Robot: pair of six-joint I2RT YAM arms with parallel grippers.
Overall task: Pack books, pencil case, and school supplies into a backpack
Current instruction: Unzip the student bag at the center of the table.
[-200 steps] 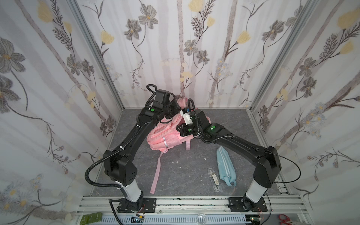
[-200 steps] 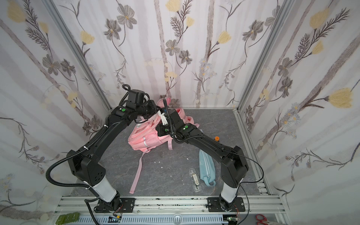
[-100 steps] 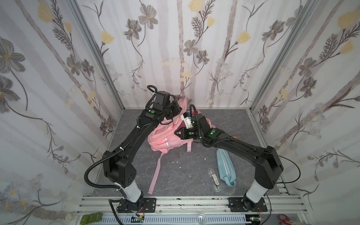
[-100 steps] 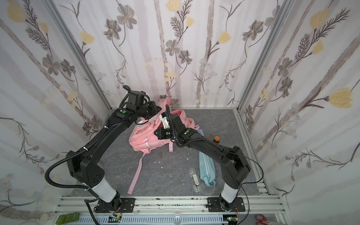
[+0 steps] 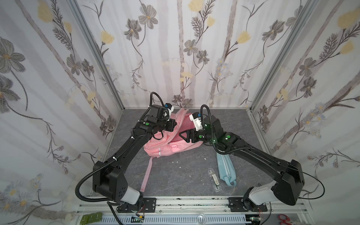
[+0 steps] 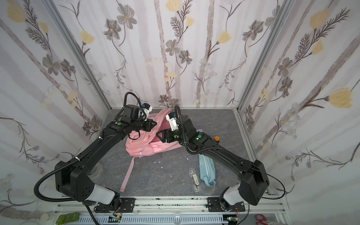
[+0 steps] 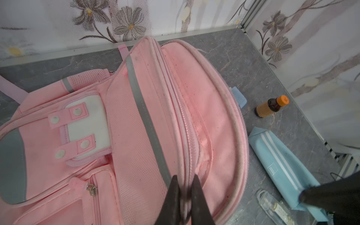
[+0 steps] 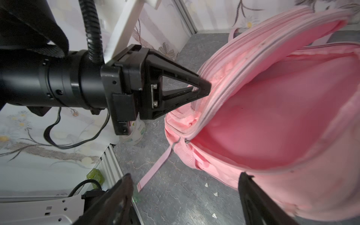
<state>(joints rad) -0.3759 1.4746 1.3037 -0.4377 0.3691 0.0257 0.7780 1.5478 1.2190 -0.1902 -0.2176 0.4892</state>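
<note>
The pink backpack [image 5: 165, 148] [image 6: 148, 148] lies at the back of the table, its main compartment gaping open [image 8: 272, 126]. My left gripper [image 5: 176, 123] [image 7: 185, 178] is shut on the zipper edge of its front flap [image 7: 181, 116] and holds it up. My right gripper [image 5: 182, 134] [image 8: 186, 175] stands wide open and empty just before the mouth. The light-blue pencil case [image 5: 226, 169] [image 7: 280, 161] and the clear plastic case [image 5: 214, 179] [image 7: 272, 206] lie on the table at front right. A tape roll [image 8: 136, 132] stands left of the backpack. The books are out of view.
A small brown bottle with an orange cap [image 7: 270, 107] [image 6: 216, 138] stands right of the backpack, behind my right arm. A pale-blue edge [image 7: 238, 97] peeks out from behind the backpack. A pink strap [image 5: 146, 175] trails toward the front rail. Floral walls close three sides.
My right gripper has gone from shut to wide open and drawn back a little from the backpack's mouth. My left gripper has stayed shut on the flap.
</note>
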